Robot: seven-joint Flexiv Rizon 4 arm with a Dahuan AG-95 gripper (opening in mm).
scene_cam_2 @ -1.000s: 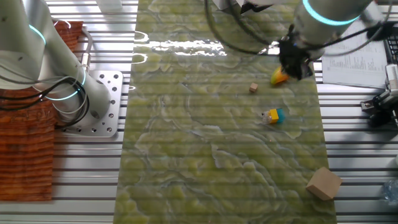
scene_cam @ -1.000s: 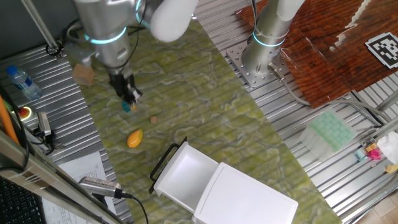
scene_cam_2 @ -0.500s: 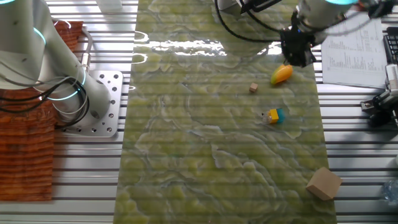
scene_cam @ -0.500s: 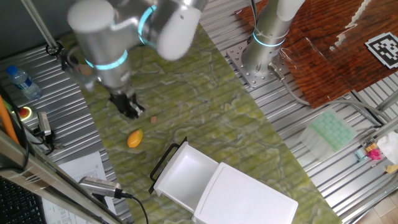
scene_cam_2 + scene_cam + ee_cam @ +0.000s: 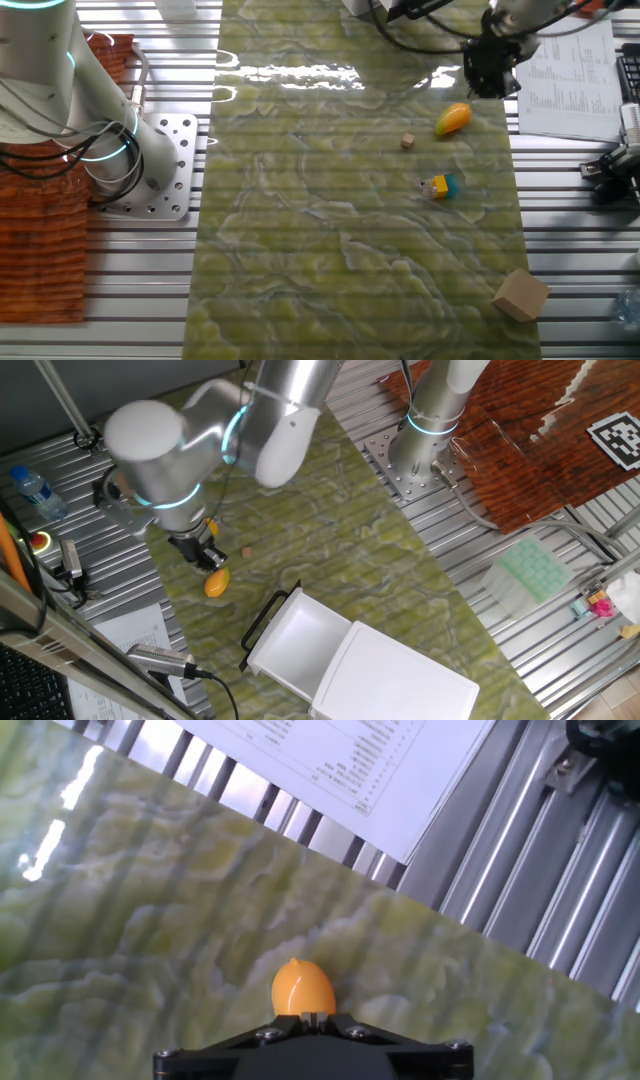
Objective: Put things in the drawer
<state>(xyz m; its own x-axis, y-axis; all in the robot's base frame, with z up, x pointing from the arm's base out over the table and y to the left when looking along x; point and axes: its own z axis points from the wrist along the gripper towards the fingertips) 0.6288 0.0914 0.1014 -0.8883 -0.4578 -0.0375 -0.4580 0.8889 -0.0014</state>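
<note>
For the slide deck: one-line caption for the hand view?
End effector poised just behind the orange toy lemon on the green mat.

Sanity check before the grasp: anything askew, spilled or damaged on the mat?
Nothing stands out. The lemon lies intact on the mat, the drawer is open, and the gripper hangs just above the lemon.

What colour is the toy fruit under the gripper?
Yellow-orange; the lemon-shaped toy fruit shows best in the hand view.

We count one lemon-shaped toy fruit (image 5: 216, 583), one small brown cube (image 5: 407, 142), one yellow-and-blue toy (image 5: 437, 186), one tan block (image 5: 520, 294), one white drawer (image 5: 290, 644), one water bottle (image 5: 36, 491), one pale green gridded tray (image 5: 534, 572) and two robot arms (image 5: 270, 420).
</note>
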